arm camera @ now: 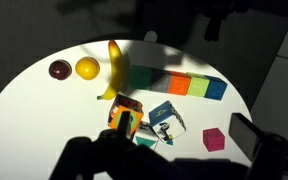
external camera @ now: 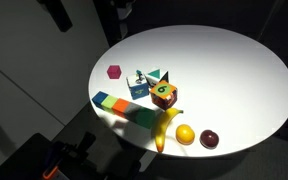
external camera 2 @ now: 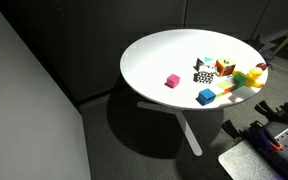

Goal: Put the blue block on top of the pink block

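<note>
The blue block [arm camera: 216, 89] lies at the end of a row of coloured blocks; it also shows in both exterior views [external camera: 101, 99] [external camera 2: 206, 96]. The pink block [arm camera: 215, 139] lies alone on the white round table [arm camera: 44, 110], apart from the others, and shows in both exterior views [external camera: 113, 71] [external camera 2: 171, 81]. In the wrist view my gripper [arm camera: 184, 135] is open and empty, well above the table. Its dark fingers frame the cluster of blocks, with the pink block just inside the right finger. I cannot make out the gripper in the second exterior view.
Green [arm camera: 196, 86], orange [arm camera: 176, 84] and dark green [arm camera: 149, 78] blocks continue the row. A blue-and-white pictured block [arm camera: 165, 115], a red-orange numbered cube [arm camera: 125, 113], a banana [arm camera: 115, 68], a yellow fruit [arm camera: 86, 68] and a dark red fruit [arm camera: 59, 69] lie nearby.
</note>
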Controlling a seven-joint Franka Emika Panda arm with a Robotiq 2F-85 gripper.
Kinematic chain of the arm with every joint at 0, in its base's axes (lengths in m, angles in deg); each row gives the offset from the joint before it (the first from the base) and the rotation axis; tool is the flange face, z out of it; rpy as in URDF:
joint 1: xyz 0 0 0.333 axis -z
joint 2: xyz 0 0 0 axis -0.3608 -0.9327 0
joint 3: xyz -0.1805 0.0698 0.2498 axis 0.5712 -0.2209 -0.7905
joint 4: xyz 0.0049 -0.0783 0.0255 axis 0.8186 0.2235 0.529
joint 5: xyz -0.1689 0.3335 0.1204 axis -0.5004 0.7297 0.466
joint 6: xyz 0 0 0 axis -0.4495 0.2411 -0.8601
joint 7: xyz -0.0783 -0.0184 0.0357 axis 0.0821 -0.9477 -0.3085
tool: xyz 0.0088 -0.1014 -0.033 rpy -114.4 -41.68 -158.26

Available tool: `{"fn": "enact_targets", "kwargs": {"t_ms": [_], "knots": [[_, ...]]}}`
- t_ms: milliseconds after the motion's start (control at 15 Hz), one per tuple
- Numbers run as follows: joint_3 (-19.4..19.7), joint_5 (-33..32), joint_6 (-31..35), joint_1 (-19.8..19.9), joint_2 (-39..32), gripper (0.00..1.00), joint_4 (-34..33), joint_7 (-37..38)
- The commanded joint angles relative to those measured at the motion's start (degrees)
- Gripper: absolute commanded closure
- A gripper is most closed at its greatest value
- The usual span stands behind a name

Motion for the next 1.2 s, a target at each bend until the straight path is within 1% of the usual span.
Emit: {"fn": "enact_targets", "kwargs": {"t_ms": [0,200,533,867,1133], "knots": [[-2.72,-3.23,2.88,0.19,-0.20,0.00,2.75,0.88],[-4.77,-5.67,5.12,-0.09,-1.12,0.00,5.11,1.65],[-6.93,-5.87,10.15,-0.59,-2.46,0.00,8.68,4.13],[-7.51,-5.06,19.00,-1.10,-4.85,0.00,12.64,5.39],[-6.73,-2.81,23.09,-2.45,-8.63,0.00,13.97,4.31]]}}
